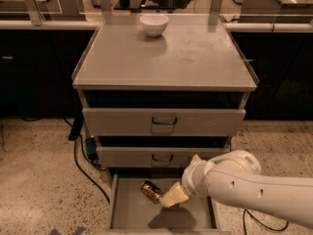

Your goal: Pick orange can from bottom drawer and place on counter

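The orange can (151,191) lies on its side on the floor of the open bottom drawer (128,213), toward the back middle. My gripper (171,197) reaches down into the drawer from the right on a white arm, its cream-coloured fingers right beside the can's right end. I cannot make out whether it touches the can. The counter (161,58) is the flat grey top of the cabinet, above the two handled drawers.
A white bowl (154,24) stands at the back middle of the counter. Dark cables (83,165) trail over the speckled floor to the left of the cabinet. Dark-fronted counters run along behind on both sides.
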Available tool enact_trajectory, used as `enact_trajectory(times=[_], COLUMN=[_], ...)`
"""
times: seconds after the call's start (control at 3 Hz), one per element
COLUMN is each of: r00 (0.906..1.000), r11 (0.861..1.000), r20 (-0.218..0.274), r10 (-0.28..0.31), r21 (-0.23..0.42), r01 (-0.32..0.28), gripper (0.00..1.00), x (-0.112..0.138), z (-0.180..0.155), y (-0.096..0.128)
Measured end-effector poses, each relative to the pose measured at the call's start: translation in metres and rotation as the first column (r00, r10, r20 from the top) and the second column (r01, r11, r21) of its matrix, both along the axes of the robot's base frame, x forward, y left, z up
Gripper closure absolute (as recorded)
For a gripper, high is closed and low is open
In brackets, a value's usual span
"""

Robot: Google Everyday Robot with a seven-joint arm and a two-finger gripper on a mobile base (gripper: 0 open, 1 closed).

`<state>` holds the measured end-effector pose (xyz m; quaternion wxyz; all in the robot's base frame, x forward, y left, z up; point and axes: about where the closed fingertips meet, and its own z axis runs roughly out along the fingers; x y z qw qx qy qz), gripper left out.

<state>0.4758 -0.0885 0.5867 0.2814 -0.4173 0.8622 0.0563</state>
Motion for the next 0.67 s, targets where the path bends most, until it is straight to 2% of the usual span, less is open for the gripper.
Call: enact_trajectory(times=[0.33, 0.67], r00=[0.9975, 0.9821], r11=[0.985, 0.958], r20=[0.071, 0.187], r10=[0.003, 0.021], r21=[0.172, 0.278], r01=[-0.015, -0.073], gripper=[0.0, 0.0], x=[0.026, 0.066], z=[-0.001, 0.015], y=[0.029, 0.04])
